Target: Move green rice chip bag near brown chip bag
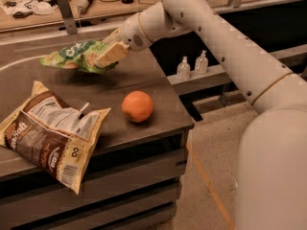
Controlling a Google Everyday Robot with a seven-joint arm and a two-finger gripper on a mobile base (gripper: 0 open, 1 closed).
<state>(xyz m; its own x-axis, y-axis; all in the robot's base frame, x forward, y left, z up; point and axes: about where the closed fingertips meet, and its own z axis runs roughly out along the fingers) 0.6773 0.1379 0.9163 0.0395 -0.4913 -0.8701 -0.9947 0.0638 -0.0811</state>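
Observation:
The green rice chip bag point(72, 56) hangs in the air above the dark counter, at the upper left of the camera view. My gripper point(106, 56) is shut on the bag's right end and holds it off the surface. The brown chip bag point(48, 133) lies flat at the counter's front left, its white label panel facing up. The green bag is behind and above the brown bag, with a gap between them.
An orange fruit point(137, 106) sits on the counter point(158, 123) to the right of the brown bag, near the right edge. Two small bottles point(192, 65) stand on a lower shelf to the right. A cluttered bench point(43, 4) runs behind.

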